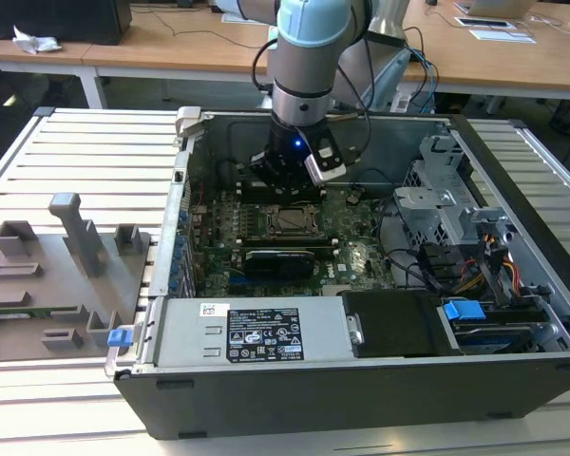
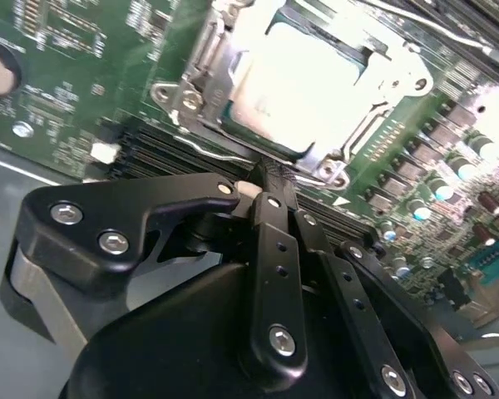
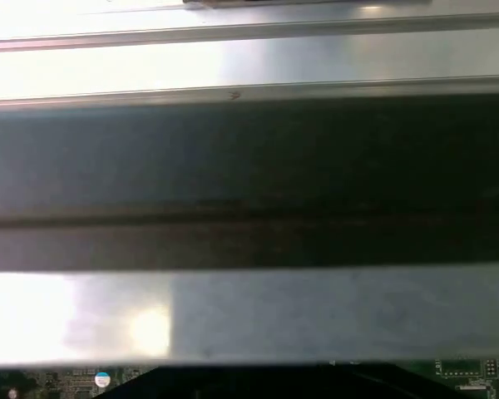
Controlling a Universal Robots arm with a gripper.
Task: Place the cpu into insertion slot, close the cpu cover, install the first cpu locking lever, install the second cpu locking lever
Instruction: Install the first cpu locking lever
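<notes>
Inside the open dark-grey metal computer case (image 1: 380, 385), lying on its side on a slatted white table (image 1: 76, 152), a green circuit board (image 1: 356, 261) fills the floor. At its middle sits the square black-rimmed insertion slot (image 1: 287, 219), and the small flat silver-grey cpu (image 2: 295, 83) lies in it, framed by the thin dark-metal cpu cover (image 2: 224, 62) folded down around the chip. The black gripper (image 2: 270, 179) hangs just behind the slot, toward the case's far wall, its fingers (image 2: 274, 249) drawn tightly together with nothing between them, tips just at the cover's edge.

Glare washes out the chip's top in the second wrist view, and whether the locking levers are latched cannot be told. The first wrist view is mostly blurred metal bands.

Drive cages and cables (image 1: 456, 256) crowd the exterior view's right; memory slots (image 1: 280, 258) lie just in front of the socket.
</notes>
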